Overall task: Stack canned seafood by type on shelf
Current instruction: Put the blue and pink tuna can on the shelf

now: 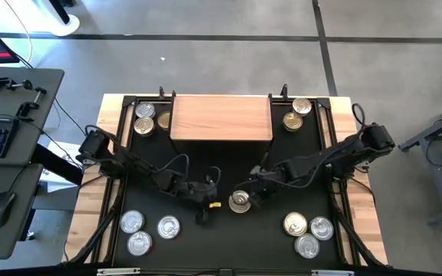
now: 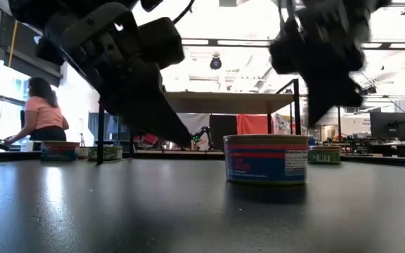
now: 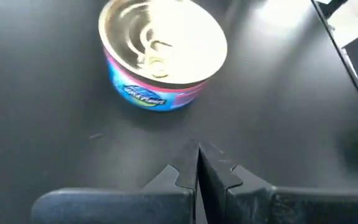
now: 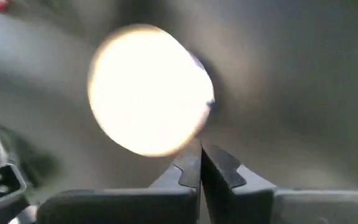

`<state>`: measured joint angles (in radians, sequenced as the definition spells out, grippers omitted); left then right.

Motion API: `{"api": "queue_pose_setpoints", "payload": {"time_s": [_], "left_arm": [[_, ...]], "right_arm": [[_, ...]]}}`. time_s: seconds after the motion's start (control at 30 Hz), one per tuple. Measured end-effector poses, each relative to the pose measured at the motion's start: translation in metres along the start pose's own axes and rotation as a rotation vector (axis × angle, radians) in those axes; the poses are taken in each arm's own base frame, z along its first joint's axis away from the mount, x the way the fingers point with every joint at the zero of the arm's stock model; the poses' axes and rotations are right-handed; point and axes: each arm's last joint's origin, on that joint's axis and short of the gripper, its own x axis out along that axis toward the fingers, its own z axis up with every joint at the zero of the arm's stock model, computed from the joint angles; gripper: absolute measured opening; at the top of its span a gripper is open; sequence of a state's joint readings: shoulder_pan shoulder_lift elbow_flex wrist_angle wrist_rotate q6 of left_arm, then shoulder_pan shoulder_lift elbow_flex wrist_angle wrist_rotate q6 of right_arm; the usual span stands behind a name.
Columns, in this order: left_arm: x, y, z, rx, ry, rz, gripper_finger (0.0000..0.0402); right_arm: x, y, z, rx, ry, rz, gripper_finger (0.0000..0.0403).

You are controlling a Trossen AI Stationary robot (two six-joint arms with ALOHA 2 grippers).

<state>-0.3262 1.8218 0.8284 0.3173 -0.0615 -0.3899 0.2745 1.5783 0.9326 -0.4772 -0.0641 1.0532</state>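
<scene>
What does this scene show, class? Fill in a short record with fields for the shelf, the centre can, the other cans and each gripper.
shelf: wooden board, nothing on top
centre can: blue and pink can alone mid-mat, between both grippers
other cans: groups at the mat's four corners
left gripper: shut, beside the can
right gripper: shut, just by the can, not holding it

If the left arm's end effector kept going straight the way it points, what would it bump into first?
Most likely the lone can in the middle of the mat. The shut left end effector points at it with only bare mat between; depth is hard to judge.
</scene>
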Motion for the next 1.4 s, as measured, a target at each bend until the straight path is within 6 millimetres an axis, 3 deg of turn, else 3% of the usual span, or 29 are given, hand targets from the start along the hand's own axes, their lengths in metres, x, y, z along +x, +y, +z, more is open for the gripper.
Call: {"api": "queue_pose_setpoints", "payload": {"time_s": [0.1,0.23,0.5,1.03,1.4], "left_arm": [[0.011,0.000,0.006,0.028,0.045,0.031,0.0000],[0.023,0.006,0.016,0.089,0.066,0.107,0.0000],[0.032,0.010,0.027,0.166,0.097,0.096,0.0000],[0.047,0.012,0.017,0.155,0.080,0.080,0.0000],[0.047,0.013,0.016,0.167,0.096,0.083,0.0000]], "right_arm": [[0.015,-0.018,-0.012,0.086,0.021,-0.019,0.0000],[0.021,-0.014,-0.014,0.113,-0.026,0.090,0.0000],[0.023,-0.014,-0.010,0.138,-0.063,0.080,0.0000],[0.025,-0.009,-0.007,0.184,-0.077,0.136,0.0000],[-0.004,0.026,0.012,0.107,-0.135,0.146,0.0000]]}}
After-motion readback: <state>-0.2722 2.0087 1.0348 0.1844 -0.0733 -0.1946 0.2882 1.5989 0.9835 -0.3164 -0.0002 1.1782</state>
